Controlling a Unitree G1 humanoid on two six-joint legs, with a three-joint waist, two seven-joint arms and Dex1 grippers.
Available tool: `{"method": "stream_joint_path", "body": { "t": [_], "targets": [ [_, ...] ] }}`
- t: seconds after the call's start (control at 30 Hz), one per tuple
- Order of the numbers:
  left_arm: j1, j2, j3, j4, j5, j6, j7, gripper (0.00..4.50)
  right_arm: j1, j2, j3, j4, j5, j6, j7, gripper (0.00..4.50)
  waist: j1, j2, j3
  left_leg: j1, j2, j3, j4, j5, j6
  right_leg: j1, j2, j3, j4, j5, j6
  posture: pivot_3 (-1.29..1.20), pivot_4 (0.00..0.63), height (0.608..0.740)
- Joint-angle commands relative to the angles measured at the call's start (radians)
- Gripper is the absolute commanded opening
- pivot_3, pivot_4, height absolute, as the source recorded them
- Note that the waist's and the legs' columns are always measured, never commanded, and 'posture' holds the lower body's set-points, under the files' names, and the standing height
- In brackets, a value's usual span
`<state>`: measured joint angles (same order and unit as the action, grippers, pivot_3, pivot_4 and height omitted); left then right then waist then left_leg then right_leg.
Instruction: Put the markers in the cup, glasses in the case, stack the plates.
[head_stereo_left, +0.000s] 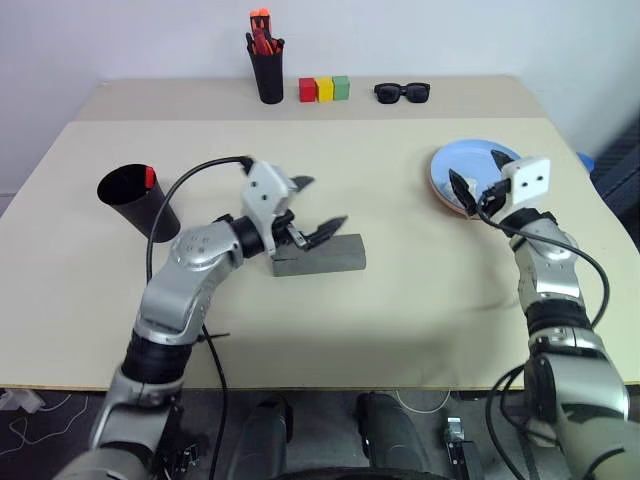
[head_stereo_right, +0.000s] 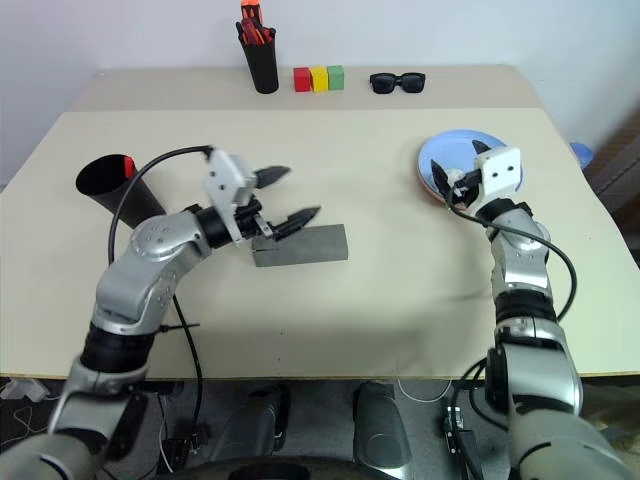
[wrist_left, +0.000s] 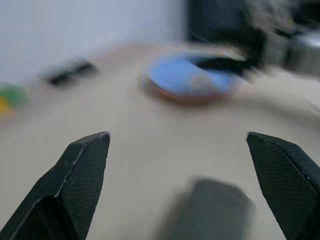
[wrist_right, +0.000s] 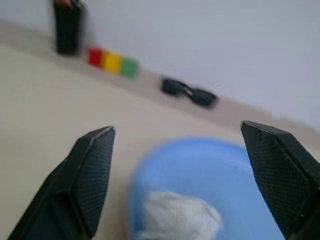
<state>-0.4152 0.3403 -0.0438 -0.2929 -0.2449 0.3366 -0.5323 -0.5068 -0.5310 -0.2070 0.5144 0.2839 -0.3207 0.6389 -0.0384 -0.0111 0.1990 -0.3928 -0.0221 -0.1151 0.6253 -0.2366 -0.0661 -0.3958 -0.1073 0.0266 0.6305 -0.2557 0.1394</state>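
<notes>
Two plates: the light blue plate (head_stereo_left: 470, 166) sits on top of the salmon pink plate (wrist_left: 192, 98), whose rim peeks out beneath it, at the right side of the counter (head_stereo_left: 420, 310).
Right gripper (head_stereo_left: 478, 190): released, its two black fingers spread wide with nothing between them; it hangs over the near edge of the stacked plates. From its wrist camera the blue plate lies directly ahead and below, between the two fingers, with a crumpled white tissue on its surface.
Left gripper (head_stereo_left: 318, 208): released as well, fingers held far apart and empty; it hovers just above the left end of the case (head_stereo_left: 325, 255) and points toward the plates.
Case: grey, shut, lying flat near the middle of the counter, just beneath and slightly ahead of the left gripper; whether the fingers touch it cannot be told.
Cup (head_stereo_left: 135, 200): black, tapered, standing upright at the left of the counter, well apart from the left gripper, with a red-orange marker end (head_stereo_left: 150, 178) showing at its rim.
Back edge: a narrow black holder (head_stereo_left: 267, 70) with orange-capped pens, then red (head_stereo_left: 307, 90), yellow (head_stereo_left: 324, 89) and green (head_stereo_left: 341, 88) blocks in a row, then black sunglasses (head_stereo_left: 402, 93).
</notes>
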Motion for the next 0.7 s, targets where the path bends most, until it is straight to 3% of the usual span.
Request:
{"method": "stream_joint_path", "body": {
  "t": [0.03, 0.13, 0.3, 0.5, 0.7],
  "targets": [
    [0.060, 0.017, 0.080, -0.069, 0.016, -0.064, 0.047, 4.50, 0.159, -0.039, -0.022, -0.338, 0.140, 0.172, 0.075, 4.06, 0.002, 0.000, 0.000, 0.000, 0.000, 0.000, 0.000, 0.000, 0.000, 0.000, 0.000, 0.000, 0.000, 0.000, 0.000, 0.00, 0.150, 0.740],
    [0.168, 0.034, 0.174, -0.108, -0.101, -0.096, -0.019, 4.50, 0.347, -0.107, -0.056, -0.541, 0.205, 0.300, 0.129, 4.06, 0.004, 0.001, 0.000, 0.000, 0.000, 0.001, 0.003, 0.000, 0.000, 0.002, 0.000, 0.000, 0.000, 0.000, 0.000, 0.00, 0.150, 0.740],
    [0.420, 0.120, 0.295, -0.191, -0.242, -0.086, -0.154, 4.50, 0.632, -0.168, -0.170, -0.695, 0.243, 0.347, 0.196, 4.06, 0.005, 0.000, -0.001, 0.002, 0.000, 0.001, 0.003, 0.000, 0.001, 0.004, -0.001, 0.000, 0.000, -0.002, -0.004, 0.00, 0.150, 0.740],
    [0.643, 0.170, 0.410, -0.186, -0.287, -0.181, -0.268, 4.50, 0.822, -0.141, -0.276, -0.720, 0.304, 0.352, 0.254, 4.06, 0.017, 0.000, -0.001, 0.002, 0.000, 0.002, 0.005, -0.001, 0.001, 0.005, -0.001, 0.001, -0.001, -0.003, -0.008, 0.00, 0.150, 0.740],
    [0.723, 0.163, 0.431, -0.158, -0.276, -0.242, -0.285, 4.50, 0.890, -0.123, -0.352, -0.589, 0.295, 0.295, 0.322, 4.06, 0.031, 0.000, -0.002, 0.001, 0.001, 0.003, 0.005, -0.001, 0.001, 0.005, -0.002, 0.000, -0.006, -0.003, -0.009, 0.00, 0.150, 0.740]
  ]
}}
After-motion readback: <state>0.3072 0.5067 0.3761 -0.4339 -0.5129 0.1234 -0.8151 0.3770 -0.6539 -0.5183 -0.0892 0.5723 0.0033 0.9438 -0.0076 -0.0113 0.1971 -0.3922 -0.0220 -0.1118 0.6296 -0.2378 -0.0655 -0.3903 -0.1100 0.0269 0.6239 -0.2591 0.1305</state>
